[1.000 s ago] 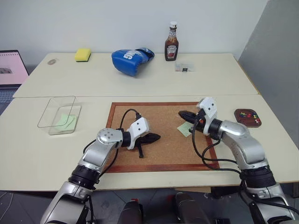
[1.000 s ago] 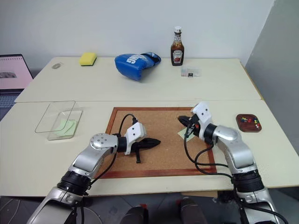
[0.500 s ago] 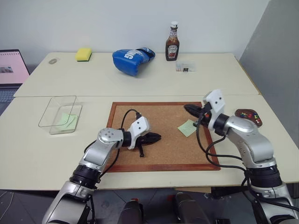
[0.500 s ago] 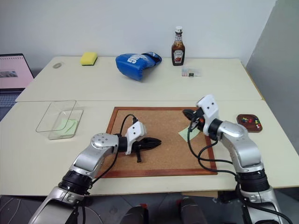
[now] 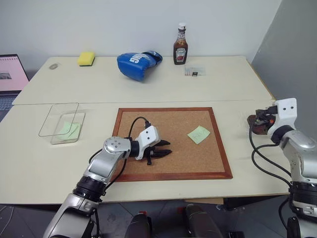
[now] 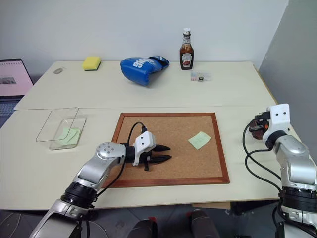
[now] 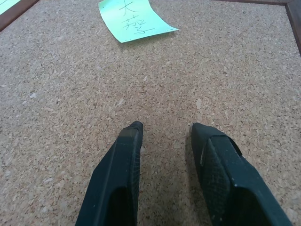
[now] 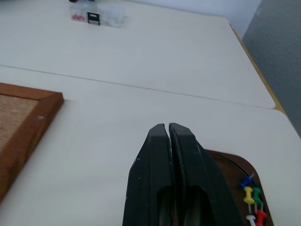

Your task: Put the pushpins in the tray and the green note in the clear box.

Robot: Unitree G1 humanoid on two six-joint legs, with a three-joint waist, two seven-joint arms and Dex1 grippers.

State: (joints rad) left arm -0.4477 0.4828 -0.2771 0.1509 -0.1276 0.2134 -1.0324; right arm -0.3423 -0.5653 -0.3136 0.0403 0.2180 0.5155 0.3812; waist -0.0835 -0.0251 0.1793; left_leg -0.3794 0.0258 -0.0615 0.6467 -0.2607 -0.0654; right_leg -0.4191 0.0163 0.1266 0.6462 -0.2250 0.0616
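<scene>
Your left gripper, fingers spread, has the green note lying flat straight ahead; right gripper, fingers pressed together, sits over the tray.

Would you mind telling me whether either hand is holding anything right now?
Nothing visible is held: the left hand is open over the cork board, and the right hand is shut above the tray.

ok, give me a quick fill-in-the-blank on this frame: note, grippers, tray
1. The green note lies on the ____ board.
2. The left gripper has its fingers ____ over the cork.
3. The right gripper is shut, its tips above the dark ____ with pushpins in it.
4. The clear box holds a second green ____.

Missing words: cork; open; tray; note
</scene>
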